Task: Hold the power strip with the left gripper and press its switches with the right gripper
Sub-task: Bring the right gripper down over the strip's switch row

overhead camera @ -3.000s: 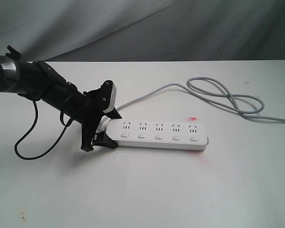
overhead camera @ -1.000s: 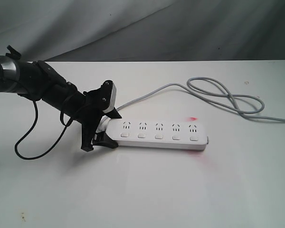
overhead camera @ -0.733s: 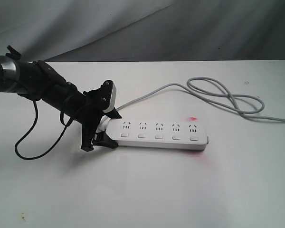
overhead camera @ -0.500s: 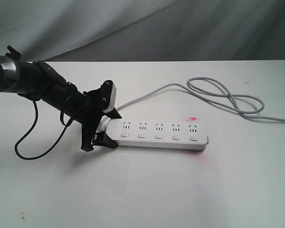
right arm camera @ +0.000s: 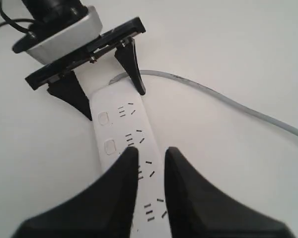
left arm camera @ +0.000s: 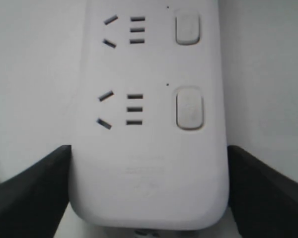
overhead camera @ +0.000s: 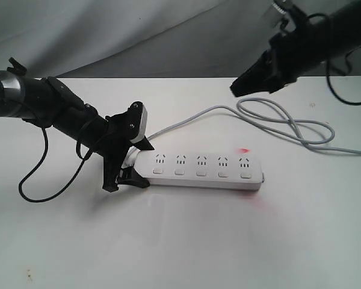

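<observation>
Left gripper (overhead camera: 141, 167) low, clamped on power strip (overhead camera: 201, 171) end, right gripper (overhead camera: 234, 91) hovering high (jaws barely parted, empty)

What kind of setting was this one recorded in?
Most likely a robot lab test bench, not a home: a bare white table against a draped grey cloth backdrop, two black robot arms, and only a white power strip with its grey cord laid out.

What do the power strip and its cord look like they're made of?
The power strip looks like hard white plastic with a smooth, slightly glossy finish: it has moulded rounded edges and soft reflections. Its cord seems sheathed in rubber or vinyl, matte grey, since it lies in loose bends.
</observation>
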Available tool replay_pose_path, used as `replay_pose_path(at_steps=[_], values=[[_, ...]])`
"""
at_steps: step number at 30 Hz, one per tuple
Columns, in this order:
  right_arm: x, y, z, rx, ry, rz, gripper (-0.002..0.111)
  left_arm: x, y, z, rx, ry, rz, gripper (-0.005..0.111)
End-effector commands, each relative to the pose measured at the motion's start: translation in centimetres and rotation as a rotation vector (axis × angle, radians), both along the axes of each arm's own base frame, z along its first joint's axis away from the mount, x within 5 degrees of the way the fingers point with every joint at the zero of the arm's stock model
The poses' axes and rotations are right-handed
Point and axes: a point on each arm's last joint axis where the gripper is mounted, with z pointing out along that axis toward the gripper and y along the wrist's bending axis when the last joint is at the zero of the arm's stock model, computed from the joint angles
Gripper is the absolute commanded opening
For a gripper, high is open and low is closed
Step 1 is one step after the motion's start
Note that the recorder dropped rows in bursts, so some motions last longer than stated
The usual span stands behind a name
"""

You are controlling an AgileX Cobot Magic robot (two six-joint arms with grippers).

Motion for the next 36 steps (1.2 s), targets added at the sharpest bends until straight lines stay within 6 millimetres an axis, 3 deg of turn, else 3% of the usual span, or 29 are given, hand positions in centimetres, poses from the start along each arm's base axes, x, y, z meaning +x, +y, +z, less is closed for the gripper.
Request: replay_pose_path(at_steps=[1, 4, 7, 12, 20, 30, 36], values=[[1.1, 3.3, -2.9, -0.041, -0.03, 0.003, 0.044, 0.1, -0.2, 0.1, -0.001, -0.014, 0.008, 0.0], [1.4, 5.1, -4.6, -0.065, -0.048, -0.01, 0.061, 0.1, -0.2, 0.1, -0.001, -0.014, 0.008, 0.0], [1.6, 6.7, -5.8, -0.085, -0.071, -0.021, 0.067, 0.1, -0.2, 0.1, -0.001, -0.014, 0.008, 0.0], [1.3, 8.1, -6.3, -0.087, -0.075, -0.011, 0.068, 0.1, -0.2, 0.1, -0.001, -0.014, 0.008, 0.0], [-0.3, 10.9, -6.4, -0.095, -0.192, 0.219, 0.068, 0.1, -0.2, 0.1, -0.001, -0.014, 0.008, 0.0], [-0.3, 12.3, -10.2, -0.121, -0.149, 0.247, 0.068, 0.1, -0.2, 0.1, -0.001, -0.014, 0.008, 0.0], [-0.2, 12.9, -11.4, -0.128, -0.153, 0.235, 0.068, 0.1, -0.2, 0.1, -0.001, -0.014, 0.008, 0.0]])
